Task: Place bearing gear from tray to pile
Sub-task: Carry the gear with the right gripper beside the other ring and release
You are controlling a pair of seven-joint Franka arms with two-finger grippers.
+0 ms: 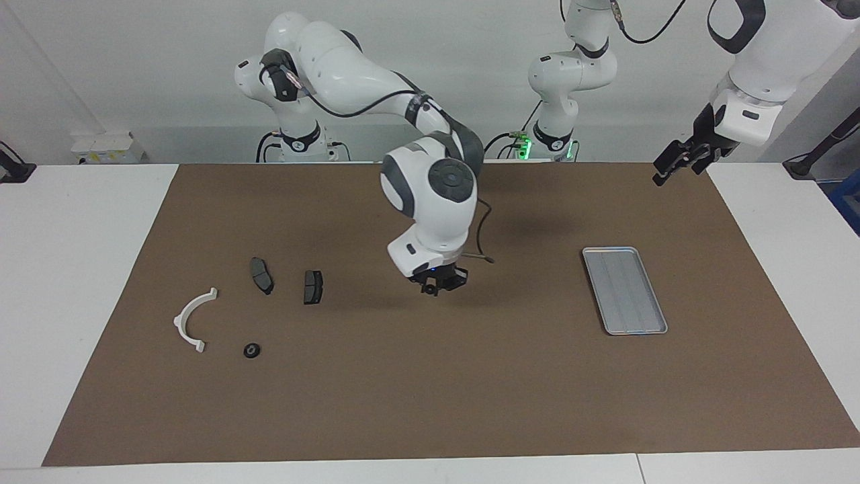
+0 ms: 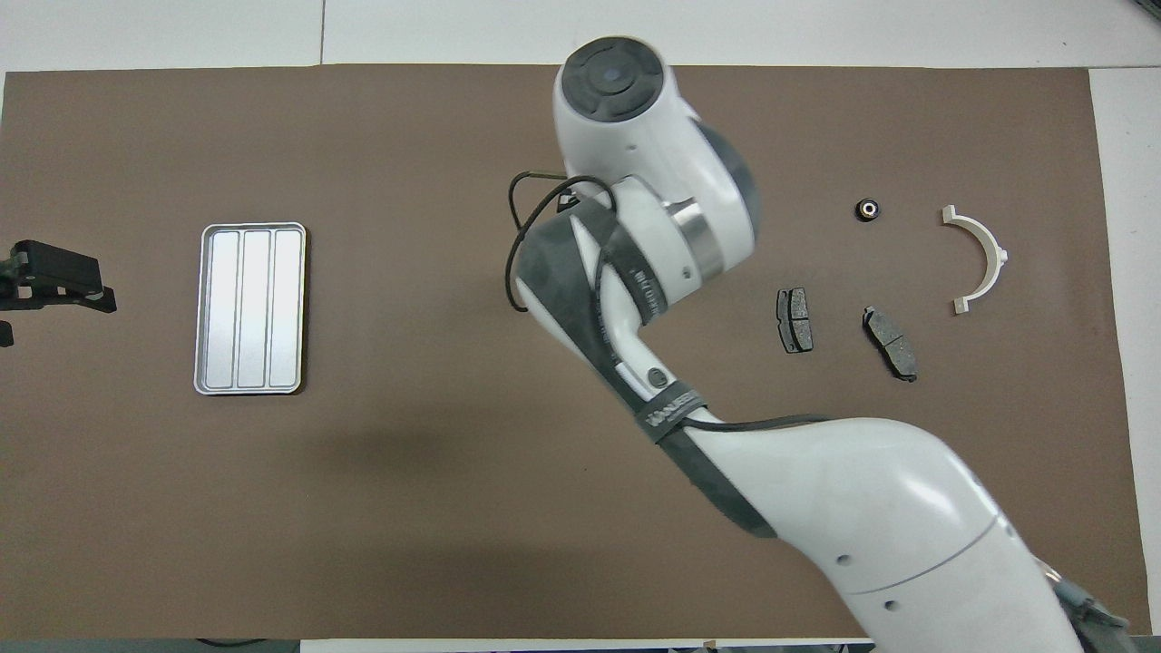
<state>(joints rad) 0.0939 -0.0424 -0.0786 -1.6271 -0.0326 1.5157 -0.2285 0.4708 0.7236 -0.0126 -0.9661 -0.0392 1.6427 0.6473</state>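
The silver-grey ridged tray (image 1: pixel 625 290) (image 2: pixel 250 308) lies with nothing in it toward the left arm's end of the mat. The pile is toward the right arm's end: a white half-ring bracket (image 1: pixel 193 319) (image 2: pixel 980 258), two dark brake pads (image 1: pixel 261 275) (image 1: pixel 312 286) and a small black bearing gear (image 1: pixel 252 350) (image 2: pixel 868 209). My right gripper (image 1: pixel 435 288) hangs over the middle of the mat, shut on a small dark round part that looks like another bearing gear. In the overhead view its own wrist hides it. My left gripper (image 1: pixel 678 165) (image 2: pixel 54 286) waits open and raised by the mat's edge.
A brown mat (image 1: pixel 430 403) covers most of the white table. The right arm (image 2: pixel 653 272) stretches across the middle of the mat between the tray and the pile, with a loose cable loop (image 2: pixel 521 236) at its wrist.
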